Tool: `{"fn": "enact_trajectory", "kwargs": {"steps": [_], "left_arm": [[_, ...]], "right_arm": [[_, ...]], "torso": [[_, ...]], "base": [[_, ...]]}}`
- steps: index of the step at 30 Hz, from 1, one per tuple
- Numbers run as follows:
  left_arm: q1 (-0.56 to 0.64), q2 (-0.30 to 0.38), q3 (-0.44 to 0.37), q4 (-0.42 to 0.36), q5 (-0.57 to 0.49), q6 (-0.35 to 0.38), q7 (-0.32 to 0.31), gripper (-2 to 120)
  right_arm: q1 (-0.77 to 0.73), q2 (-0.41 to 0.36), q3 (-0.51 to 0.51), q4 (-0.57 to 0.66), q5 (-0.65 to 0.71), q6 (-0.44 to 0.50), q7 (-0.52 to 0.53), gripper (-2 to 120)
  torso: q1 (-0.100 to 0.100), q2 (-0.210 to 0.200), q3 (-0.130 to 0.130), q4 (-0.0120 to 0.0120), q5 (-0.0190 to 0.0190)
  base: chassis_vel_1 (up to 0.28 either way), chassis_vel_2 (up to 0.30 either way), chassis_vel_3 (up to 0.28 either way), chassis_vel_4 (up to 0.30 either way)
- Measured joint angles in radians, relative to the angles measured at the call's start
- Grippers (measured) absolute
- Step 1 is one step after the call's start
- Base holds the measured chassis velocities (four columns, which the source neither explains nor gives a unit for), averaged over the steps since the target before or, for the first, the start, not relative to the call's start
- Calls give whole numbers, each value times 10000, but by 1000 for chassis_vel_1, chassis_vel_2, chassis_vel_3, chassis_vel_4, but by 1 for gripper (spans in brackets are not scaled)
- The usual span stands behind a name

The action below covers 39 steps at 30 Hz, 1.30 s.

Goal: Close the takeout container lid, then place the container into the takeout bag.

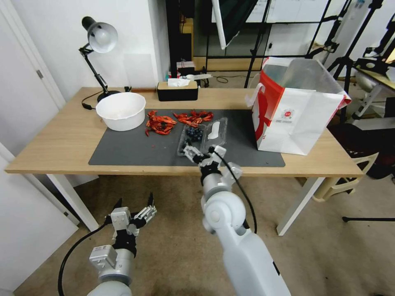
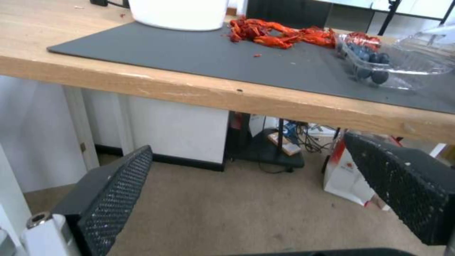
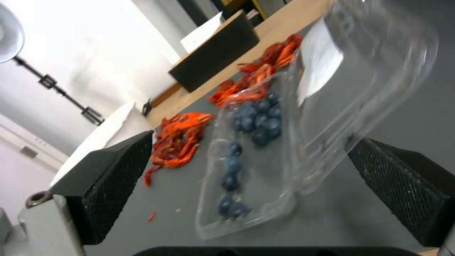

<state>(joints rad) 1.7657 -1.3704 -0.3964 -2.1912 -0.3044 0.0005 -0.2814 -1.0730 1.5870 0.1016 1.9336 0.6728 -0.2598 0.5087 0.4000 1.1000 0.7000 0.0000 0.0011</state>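
Right gripper (image 1: 200,155) fingers spread at takeout container (image 1: 191,138), lid (image 1: 215,132) open

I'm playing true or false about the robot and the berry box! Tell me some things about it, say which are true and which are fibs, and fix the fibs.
1. The takeout container lies open on the grey mat. True.
2. The right hand is squeezing the lid shut. False: its fingers are spread wide at the container's near end, gripping nothing.
3. The left hand hangs low in front of the table, open and empty. True.
4. The container is already inside the takeout bag. False: the bag stands apart on the table, to the robot's right of the container.
5. Red crayfish lie between the white bowl and the container. True.
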Motion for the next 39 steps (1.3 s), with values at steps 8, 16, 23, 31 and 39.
{"fn": "enact_trajectory", "kwargs": {"steps": [8, 16, 23, 31, 39], "left_arm": [[33, -17, 21, 50, 42, -51, -35, 100], [57, -36, 30, 72, 51, -93, -85, 100], [86, -38, 35, 27, 47, -125, -111, 100], [60, -11, 52, -18, 20, -147, -68, 100], [18, 100, 44, -145, -194, -260, 332, 100]], "right_arm": [[-50, -182, 449, 109, 411, -41, 35, 100], [-171, -375, 909, 239, 824, -101, 88, 100], [-911, -688, 960, 930, 1007, -377, 290, 100], [-2365, -1705, 1228, 2500, 845, -526, 198, 100], [-3822, -3459, 2023, 3233, -2421, 1572, -1770, 100]], "torso": [[0, 0, 0, 0, -5], [0, 0, 0, -1, -10], [0, 0, 0, -1, -10], [-3, 0, -1, -2, -11], [-3, 1, -1, -2, -11]], "base": [[0, 0, 0, 0], [0, 0, 0, 0], [0, 0, 0, 0], [0, 0, 0, 0], [0, 0, 0, 0]]}}
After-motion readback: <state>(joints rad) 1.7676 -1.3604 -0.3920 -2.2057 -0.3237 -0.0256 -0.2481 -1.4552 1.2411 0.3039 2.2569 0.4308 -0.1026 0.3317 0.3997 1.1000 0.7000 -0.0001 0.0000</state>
